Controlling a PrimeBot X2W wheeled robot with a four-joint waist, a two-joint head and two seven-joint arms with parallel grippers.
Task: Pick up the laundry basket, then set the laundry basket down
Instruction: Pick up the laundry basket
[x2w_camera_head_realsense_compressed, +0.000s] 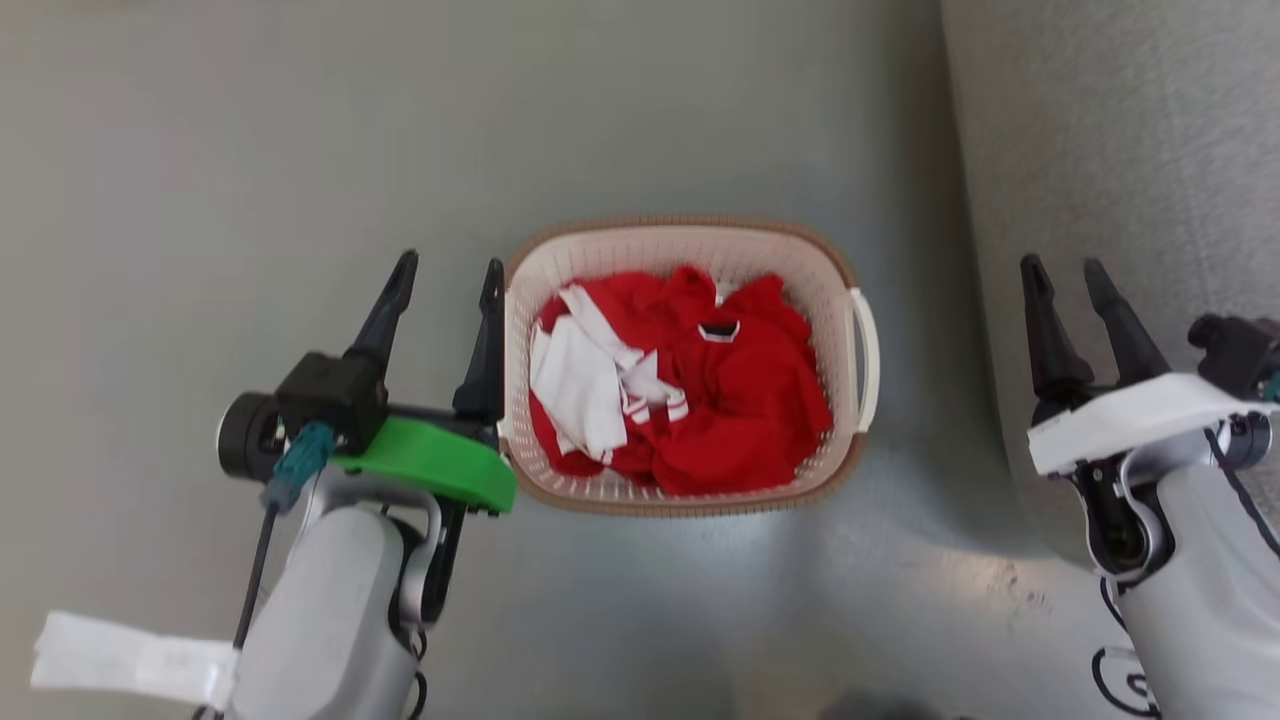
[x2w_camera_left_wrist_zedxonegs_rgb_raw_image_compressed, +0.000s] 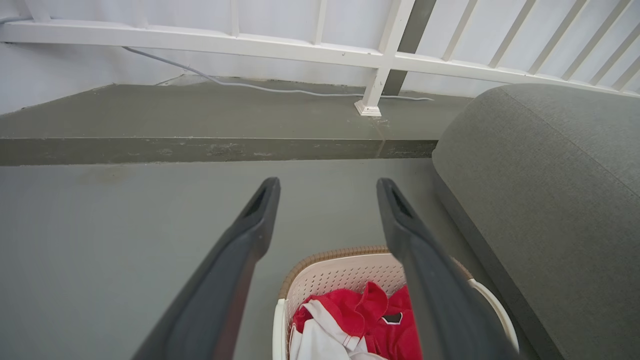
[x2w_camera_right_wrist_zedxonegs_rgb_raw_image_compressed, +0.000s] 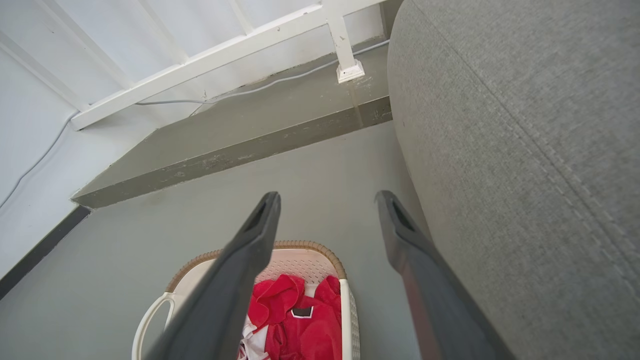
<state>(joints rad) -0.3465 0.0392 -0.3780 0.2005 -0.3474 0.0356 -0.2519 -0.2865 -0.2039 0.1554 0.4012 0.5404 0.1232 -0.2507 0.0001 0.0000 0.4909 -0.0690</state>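
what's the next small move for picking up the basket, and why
Probably swing the right pincer inward toward the white handle on its side of the laundry basket. It hangs open by the grey sofa, well apart from the basket, while the open left pincer sits close beside the opposite rim.

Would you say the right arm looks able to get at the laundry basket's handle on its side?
Probably yes: the right gripper is open, and bare floor lies between it and the handle of the laundry basket; the grey sofa sits on its outer side.
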